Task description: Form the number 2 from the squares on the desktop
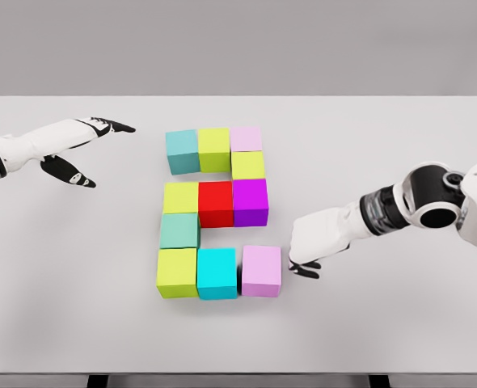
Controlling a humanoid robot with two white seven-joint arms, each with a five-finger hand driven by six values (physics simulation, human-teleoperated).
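Right now the red block sits at the heart of the group of coloured blocks on the white table, so everything else is placed from it. Touching its left side is a yellow-green block, and touching its right side is a purple block. Above the purple one stands a smaller yellow-green block, with a pale pink block above that. To the left of the pale pink one, along the top row, come another yellow-green block and then a teal block, which stands up and to the left of the red block. Below the yellow-green block on the red block's left is a sea-green block. Under that begins the bottom row: a yellow-green block at the left, a cyan block directly below the red block with a bare strip of table between them, and a pink block to the lower right, with a thin dark gap dividing it from the cyan one.

The right hand is low over the table just beside the pink block's right side; its dark fingers look curled downward and it grips nothing, though whether a fingertip touches the block is hard to tell. The left hand hovers well to the upper left of the red block, fingers spread apart and empty.
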